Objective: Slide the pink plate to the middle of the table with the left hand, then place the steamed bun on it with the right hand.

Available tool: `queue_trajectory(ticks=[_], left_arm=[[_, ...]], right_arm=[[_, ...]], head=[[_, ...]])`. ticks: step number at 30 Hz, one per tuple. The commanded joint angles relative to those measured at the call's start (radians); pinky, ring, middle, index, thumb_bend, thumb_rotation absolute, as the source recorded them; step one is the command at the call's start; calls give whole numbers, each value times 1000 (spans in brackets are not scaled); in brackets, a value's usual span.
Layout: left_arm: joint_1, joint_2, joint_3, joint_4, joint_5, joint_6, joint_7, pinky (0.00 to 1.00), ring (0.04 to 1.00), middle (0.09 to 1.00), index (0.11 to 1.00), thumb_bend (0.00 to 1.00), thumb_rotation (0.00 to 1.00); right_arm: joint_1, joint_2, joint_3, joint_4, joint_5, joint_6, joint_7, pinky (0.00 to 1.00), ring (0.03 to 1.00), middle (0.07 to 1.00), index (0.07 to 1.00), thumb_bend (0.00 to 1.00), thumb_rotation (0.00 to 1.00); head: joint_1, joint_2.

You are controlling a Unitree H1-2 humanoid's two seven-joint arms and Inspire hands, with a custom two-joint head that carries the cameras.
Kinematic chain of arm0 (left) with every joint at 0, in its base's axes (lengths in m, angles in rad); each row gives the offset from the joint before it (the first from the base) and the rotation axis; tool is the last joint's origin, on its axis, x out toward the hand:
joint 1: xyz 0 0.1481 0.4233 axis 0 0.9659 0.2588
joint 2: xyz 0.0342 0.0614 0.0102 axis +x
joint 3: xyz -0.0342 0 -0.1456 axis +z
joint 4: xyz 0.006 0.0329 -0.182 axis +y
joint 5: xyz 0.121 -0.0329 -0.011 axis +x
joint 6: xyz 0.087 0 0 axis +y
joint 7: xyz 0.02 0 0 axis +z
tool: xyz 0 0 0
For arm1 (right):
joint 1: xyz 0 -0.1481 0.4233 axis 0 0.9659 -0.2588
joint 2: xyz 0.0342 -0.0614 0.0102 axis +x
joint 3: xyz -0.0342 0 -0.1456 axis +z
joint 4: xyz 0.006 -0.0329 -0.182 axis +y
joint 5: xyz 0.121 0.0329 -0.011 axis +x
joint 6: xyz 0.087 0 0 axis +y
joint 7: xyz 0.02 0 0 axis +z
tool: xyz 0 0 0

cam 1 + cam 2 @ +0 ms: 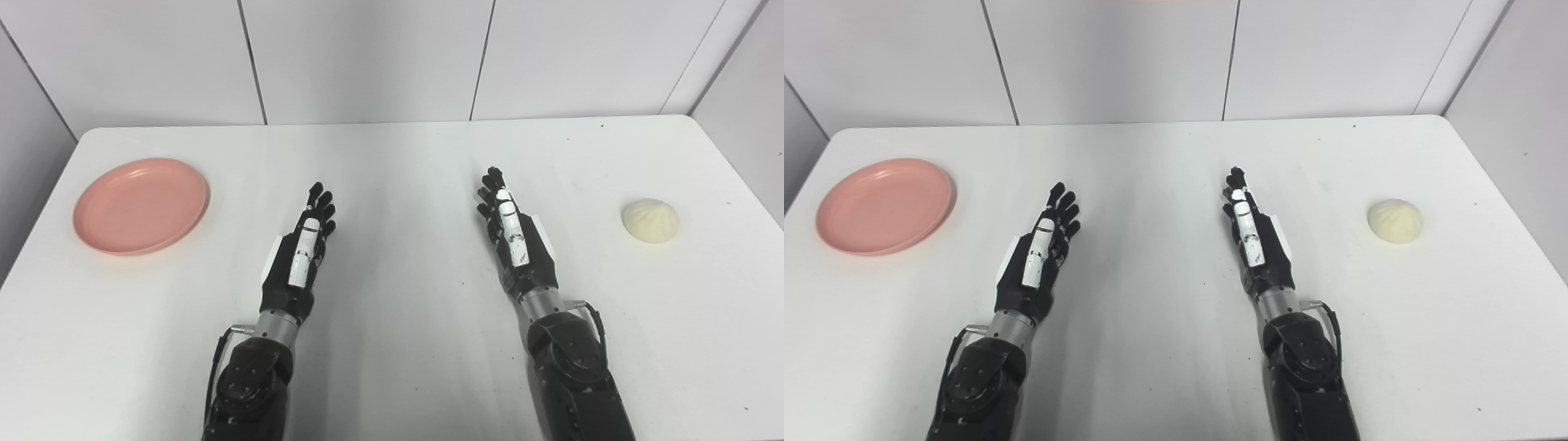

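While both hands stood on edge with fingers extended and empty, left hand (298, 251) and right hand (514, 236) sat mid-table, well apart from their targets. Plate (140, 204) rested at far left; bun (650, 220) at far right. Plate judged light, stiff, likely slick on the table (398, 153): press on the near rim and drag. Bun probably soft; cup its sides gently. Thumb posture unclear.

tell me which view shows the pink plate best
The left eye view: the pink plate sits well inside the picture, with bare table all around it. The right eye view shows it whole too, but pushed close to the picture's left edge.
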Motion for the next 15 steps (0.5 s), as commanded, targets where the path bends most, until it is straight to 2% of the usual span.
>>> queue_trajectory(ticks=[1, 12, 15], left_arm=[[57, 20, 10, 47, -7, 18, -3, 1000, 1000, 1000, 1000, 365, 1000], [57, 19, 11, 52, -12, 14, -5, 1000, 1000, 1000, 1000, 364, 1000], [57, 15, 9, 51, -11, 13, -4, 1000, 1000, 1000, 1000, 358, 1000]], right_arm=[[45, 14, 8, 39, 11, 13, 6, 1000, 1000, 1000, 1000, 198, 1000], [46, 14, 6, 40, 19, 9, 9, 1000, 1000, 1000, 1000, 195, 1000], [44, 10, 6, 47, 17, 4, 10, 1000, 1000, 1000, 1000, 198, 1000]], head=[[1, -2], [3, -1], [41, -8]])
